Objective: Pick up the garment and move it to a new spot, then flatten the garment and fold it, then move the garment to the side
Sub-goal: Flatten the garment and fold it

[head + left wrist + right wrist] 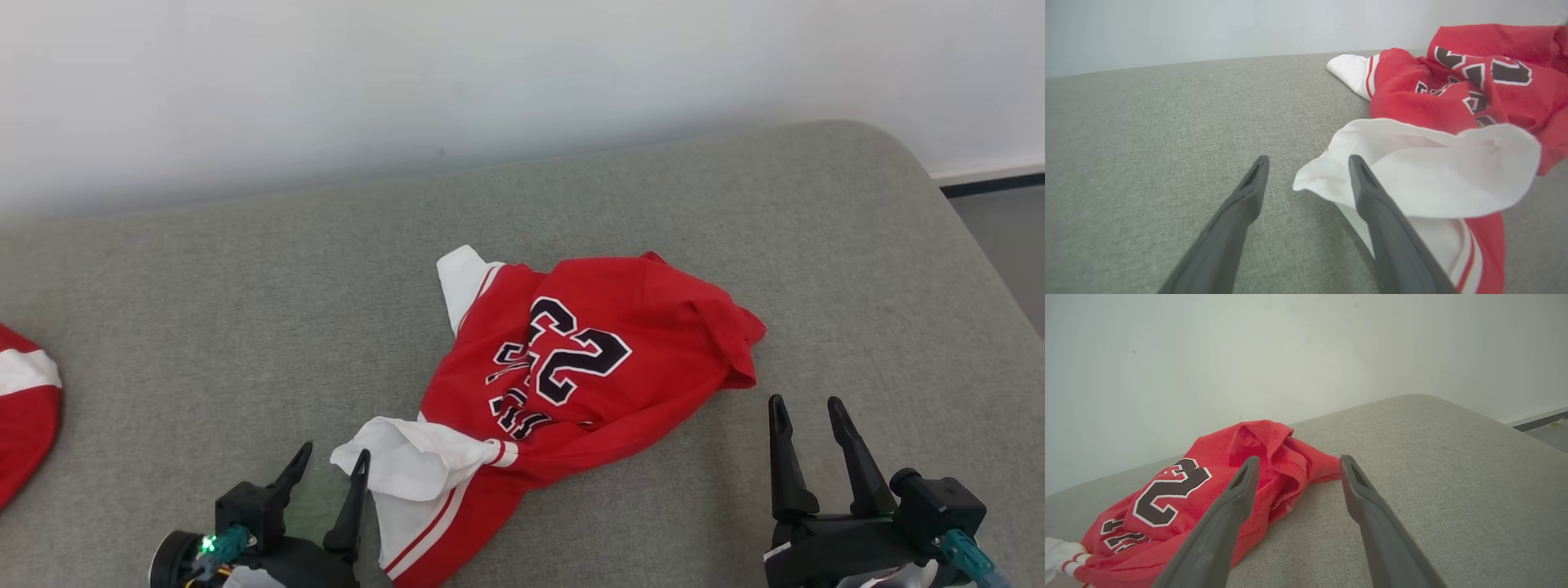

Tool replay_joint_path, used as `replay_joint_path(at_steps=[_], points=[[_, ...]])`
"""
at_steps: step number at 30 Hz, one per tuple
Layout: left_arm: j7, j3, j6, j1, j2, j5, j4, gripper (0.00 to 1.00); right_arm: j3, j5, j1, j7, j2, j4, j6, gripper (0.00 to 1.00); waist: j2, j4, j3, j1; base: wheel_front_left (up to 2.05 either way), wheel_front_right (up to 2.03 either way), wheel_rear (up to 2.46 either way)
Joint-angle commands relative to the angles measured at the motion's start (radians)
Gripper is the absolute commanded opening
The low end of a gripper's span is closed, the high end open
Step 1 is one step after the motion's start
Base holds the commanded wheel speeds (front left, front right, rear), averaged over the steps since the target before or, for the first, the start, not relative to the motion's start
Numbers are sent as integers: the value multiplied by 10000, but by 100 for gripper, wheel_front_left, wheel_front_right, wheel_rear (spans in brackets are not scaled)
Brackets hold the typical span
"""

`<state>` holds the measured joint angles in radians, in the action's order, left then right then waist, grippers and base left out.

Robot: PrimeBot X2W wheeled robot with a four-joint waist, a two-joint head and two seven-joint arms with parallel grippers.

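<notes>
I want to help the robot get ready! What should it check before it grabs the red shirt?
1. Left gripper open: ok.
2. Right gripper open: ok.
3. Red shirt free, not gripped yet: ok.
4. Shirt flat: not ok, it lies crumpled on the grey cushion.
5. Left gripper touching the white sleeve: cannot tell; it is right beside it.
6. Other red garment apart from the shirt: ok, at the far left.

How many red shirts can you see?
2: a crumpled shirt lies in the middle, and a second shirt is at the left edge, partly cut off.
</notes>
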<state>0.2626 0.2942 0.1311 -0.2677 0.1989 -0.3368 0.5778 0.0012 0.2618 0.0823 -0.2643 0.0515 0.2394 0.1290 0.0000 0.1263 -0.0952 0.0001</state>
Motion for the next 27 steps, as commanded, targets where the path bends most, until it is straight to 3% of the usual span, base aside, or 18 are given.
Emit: replay_joint_path(at_steps=[1,6,7,8,9,13,19,27], points=[[34,95,-11,-219,90,-95,215,100,12,63,78,0,-19,19,36,100,0,231,-223,-1,0,0,0],[34,704,-11,-749,286,-553,1119,100,65,132,146,-1,-20,87,36,100,0,409,-366,-1,0,0,0],[34,835,-11,-906,349,-627,1236,48,54,141,161,-1,-17,96,36,100,0,436,-385,-1,0,0,0],[34,903,-11,-1069,425,-691,1322,11,40,141,172,-1,-18,91,36,100,0,451,-398,-1,0,0,0],[34,1001,-11,-1168,473,-755,1388,0,38,135,178,-1,-22,84,36,100,0,461,-405,-1,0,0,0],[34,1101,-11,-1661,729,-884,1293,0,-71,117,185,-1,-19,26,36,100,0,394,-401,-1,0,0,0],[34,448,-14,-2506,1146,-430,254,0,-241,171,160,0,-19,-133,36,100,0,124,-330,-1,0,0,0],[34,-128,-22,-2261,1027,574,-1963,0,-375,255,-114,0,-18,-146,36,100,0,-391,-17,-1,0,0,0]])
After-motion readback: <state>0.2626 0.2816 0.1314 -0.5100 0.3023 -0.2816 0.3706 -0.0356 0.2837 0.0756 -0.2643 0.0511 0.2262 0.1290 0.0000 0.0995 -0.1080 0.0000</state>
